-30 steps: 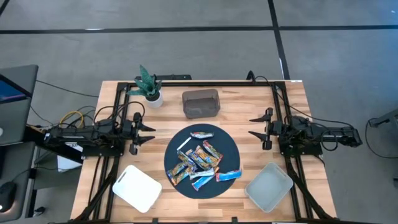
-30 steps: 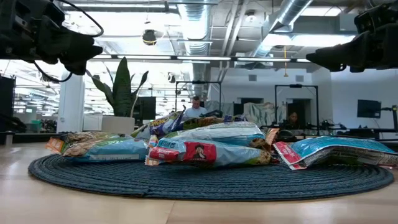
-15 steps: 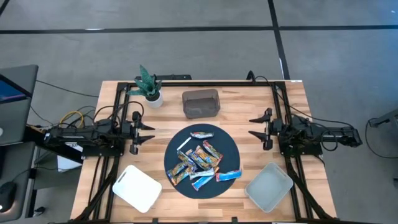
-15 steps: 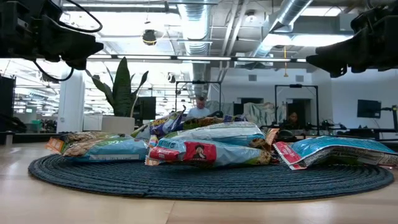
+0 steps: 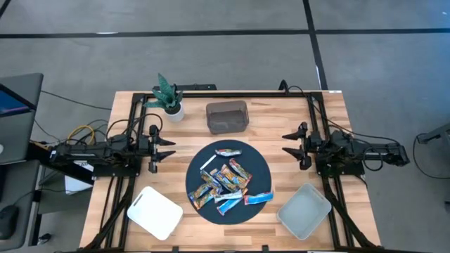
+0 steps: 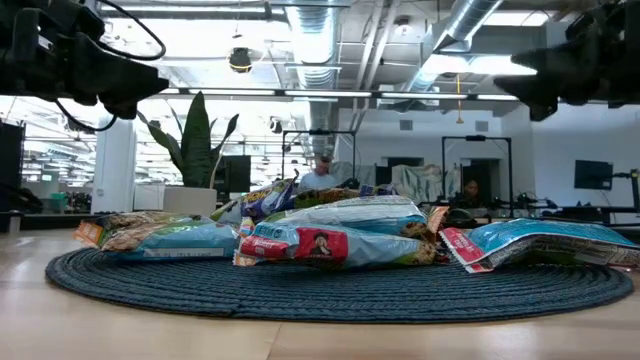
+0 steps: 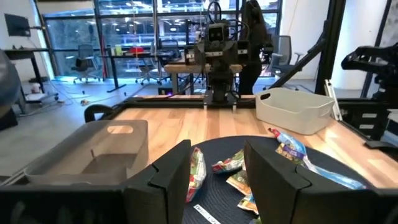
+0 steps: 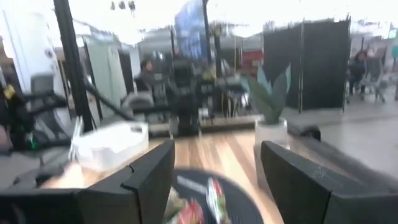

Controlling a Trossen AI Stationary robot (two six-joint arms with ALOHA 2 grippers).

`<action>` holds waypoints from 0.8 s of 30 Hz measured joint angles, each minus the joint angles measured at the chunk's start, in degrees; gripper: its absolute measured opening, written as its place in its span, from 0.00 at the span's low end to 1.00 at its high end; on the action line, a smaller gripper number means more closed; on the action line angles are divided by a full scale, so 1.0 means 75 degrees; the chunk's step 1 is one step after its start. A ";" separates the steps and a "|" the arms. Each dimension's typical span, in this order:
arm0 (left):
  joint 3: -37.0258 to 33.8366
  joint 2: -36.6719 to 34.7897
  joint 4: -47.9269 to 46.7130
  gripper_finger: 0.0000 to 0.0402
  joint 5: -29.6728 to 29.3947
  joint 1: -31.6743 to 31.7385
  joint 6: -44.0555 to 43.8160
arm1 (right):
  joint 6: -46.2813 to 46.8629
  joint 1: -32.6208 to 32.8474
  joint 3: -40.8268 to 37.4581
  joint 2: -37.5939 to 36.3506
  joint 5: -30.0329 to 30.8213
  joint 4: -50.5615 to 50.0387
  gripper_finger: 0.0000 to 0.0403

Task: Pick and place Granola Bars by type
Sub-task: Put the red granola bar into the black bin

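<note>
Several granola bars (image 5: pixel 226 184) in blue-white, orange-brown and red wrappers lie heaped on a round dark mat (image 5: pixel 259 167) at the table's middle; the low view shows the pile (image 6: pixel 330 235) resting on the mat. My left gripper (image 5: pixel 167 150) hovers open above the table, left of the mat, pointing level toward it; its wrist view shows the open left gripper (image 7: pixel 217 180) with bars beyond. My right gripper (image 5: pixel 285 143) hovers open to the right of the mat and faces it, with nothing between the fingers of the right gripper (image 8: pixel 217 180).
A dark grey bin (image 5: pixel 227 117) stands beyond the mat, a white tray (image 5: pixel 155 212) at the near left and a pale tray (image 5: pixel 304 210) at the near right. A potted plant (image 5: pixel 169 98) is at the far left. A thin white stick (image 5: pixel 208 162) lies on the mat.
My right gripper has rolled about its own pointing line and tipped slightly upward while staying over the same spot. The bars have not moved.
</note>
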 joint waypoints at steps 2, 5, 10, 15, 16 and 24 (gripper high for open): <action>-0.0006 0.0000 0.0039 0.36 -0.0070 0.0000 0.0000 | 0.0010 0.0000 0.0000 -0.0003 -0.0144 0.0479 0.58; -0.0009 0.0000 0.0023 0.36 -0.0054 0.0000 -0.0093 | -0.0048 0.0017 -0.0002 0.0000 -0.0521 0.0860 0.58; -0.0012 0.0000 -0.0029 0.36 0.0307 -0.0003 -0.0397 | -0.0304 0.0015 -0.0002 0.0000 -0.0533 0.0862 0.58; -0.0015 0.0001 0.0056 0.36 0.0405 -0.0006 0.0065 | 0.0255 0.0015 0.0203 0.0432 -0.0507 0.0832 0.58; -0.0015 0.0003 0.0151 0.36 0.0405 -0.0006 0.0258 | 0.0255 0.0012 0.0331 0.0617 -0.0504 0.0837 0.58; -0.0015 0.0003 0.0557 0.36 0.0400 -0.0003 0.1776 | -0.0838 0.0015 0.1736 0.2446 -0.0511 0.0694 0.58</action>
